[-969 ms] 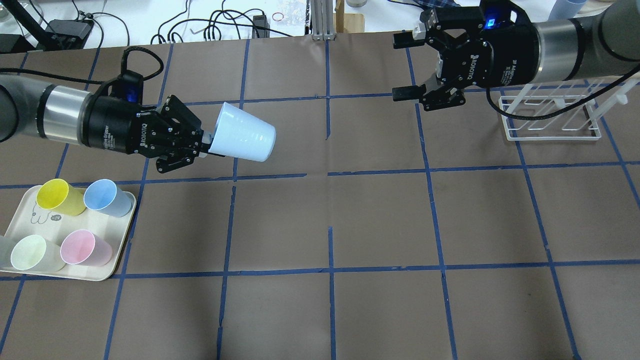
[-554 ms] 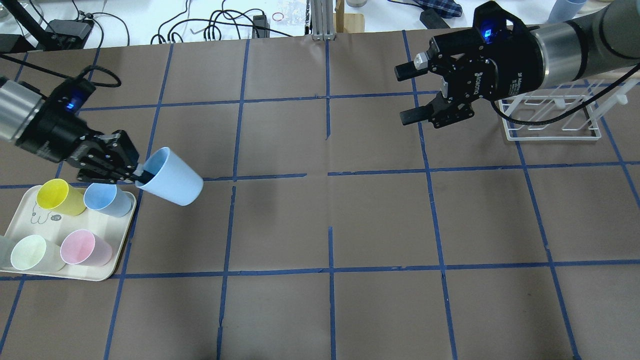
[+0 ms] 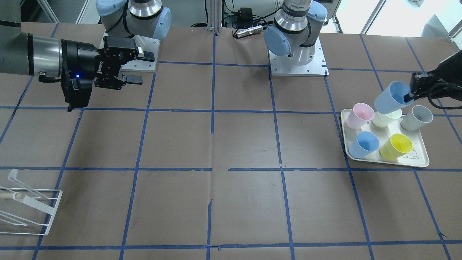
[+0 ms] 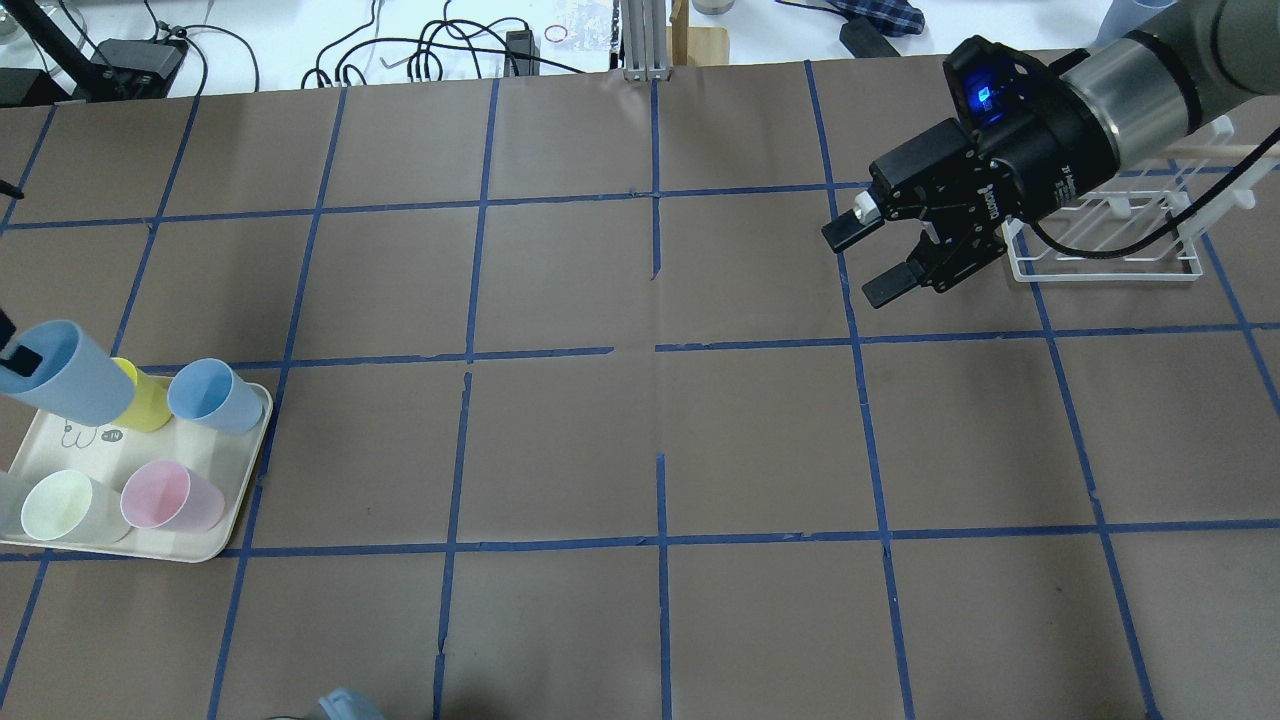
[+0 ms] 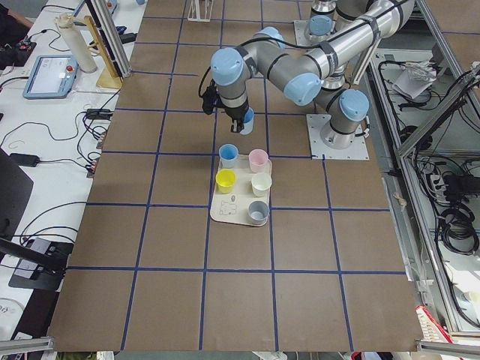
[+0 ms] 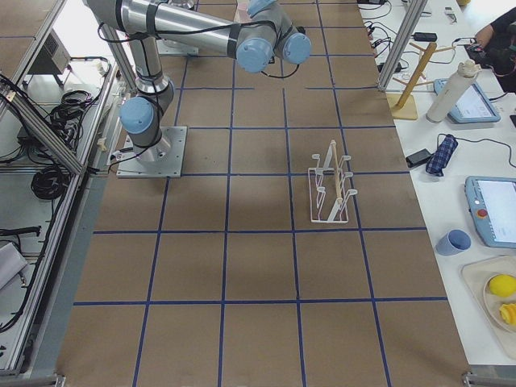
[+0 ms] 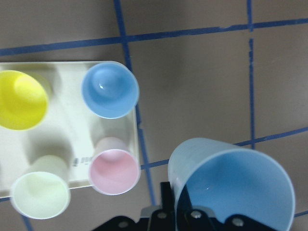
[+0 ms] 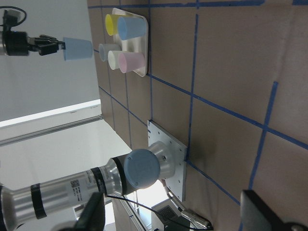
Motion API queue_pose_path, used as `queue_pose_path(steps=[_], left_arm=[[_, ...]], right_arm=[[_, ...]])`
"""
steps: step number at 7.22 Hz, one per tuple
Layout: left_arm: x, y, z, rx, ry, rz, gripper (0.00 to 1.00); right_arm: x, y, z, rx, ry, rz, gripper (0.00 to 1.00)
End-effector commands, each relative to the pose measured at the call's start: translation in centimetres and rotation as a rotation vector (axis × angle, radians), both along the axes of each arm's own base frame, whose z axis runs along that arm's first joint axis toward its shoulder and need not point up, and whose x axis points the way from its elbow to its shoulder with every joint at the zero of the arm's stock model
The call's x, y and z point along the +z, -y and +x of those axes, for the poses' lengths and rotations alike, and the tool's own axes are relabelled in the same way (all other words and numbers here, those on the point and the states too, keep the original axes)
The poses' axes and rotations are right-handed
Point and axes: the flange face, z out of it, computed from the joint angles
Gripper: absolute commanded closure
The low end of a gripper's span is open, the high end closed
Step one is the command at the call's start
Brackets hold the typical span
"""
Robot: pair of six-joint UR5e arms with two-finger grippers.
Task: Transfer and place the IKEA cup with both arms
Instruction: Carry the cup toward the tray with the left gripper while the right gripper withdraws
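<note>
A brown-papered table (image 4: pixel 640 450), gridded in blue tape, fills the scene, with a cream tray (image 4: pixel 215 545) near one end of it. The right arm (image 4: pixel 1150 60) reaches out well apart from the tray, toward the opposite end of the table. The right gripper (image 4: pixel 856 265) hangs above the paper with its fingers spread wide and nothing between them. The left arm (image 5: pixel 285 67) bends in close to the tray, and the left gripper (image 3: pixel 411 94) pinches the rim of the IKEA cup (image 3: pixel 389 98), one finger inside the mouth and the other outside the wall. The cup is held aloft and tilted, close beside the tray and clear of everything on it. Its mouth turns toward the gripper and its base points away. Whether it hangs over the tray or just off its edge cannot be told. A white wire rack (image 4: pixel 1100 245) stands well apart from the tray, beside the right gripper. Five cups stand upright on the tray: a deeper blue cup (image 4: pixel 210 395), a yellow cup (image 4: pixel 145 405), a pink cup (image 4: pixel 170 497), a pale green cup (image 4: pixel 60 505) and a grey cup (image 3: pixel 417 118).
</note>
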Motion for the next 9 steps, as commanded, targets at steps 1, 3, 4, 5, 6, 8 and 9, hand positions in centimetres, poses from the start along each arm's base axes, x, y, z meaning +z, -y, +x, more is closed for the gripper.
queue_pose_path(steps=[1,3,4,5,6,8,9], left_arm=[[-4.4,2.6,8.4,-0.134,0.057,-0.063,1.0],[-5.9,7.0,13.6,-0.23,0.066,-0.073,1.0],[-8.8,8.4,15.0,-0.24,0.031,-0.064,1.0],[-12.0,9.4,15.9,-0.301,-0.004,-0.057,1.0],[-13.7,9.4,16.6,-0.311,-0.026,-0.048,1.0],[-16.2,9.1,17.7,-0.32,-0.072,-0.072,1.0],[-16.3,9.0,17.8,-0.32,-0.07,-0.068,1.0]], right_arm=[[-0.1,-0.1,-0.8,0.023,-0.253,0.054,0.0],[0.4,-0.2,1.0,0.025,-0.463,0.056,0.0],[0.7,-0.3,3.0,0.01,-0.566,0.048,0.0],[1.5,-0.4,4.7,-0.02,-0.658,0.01,0.0],[2.3,-0.8,5.4,-0.056,-0.75,-0.006,0.0],[4.4,-1.7,4.8,-0.135,-0.89,-0.055,0.0],[5.1,-2.2,4.3,-0.163,-0.954,-0.057,0.0]])
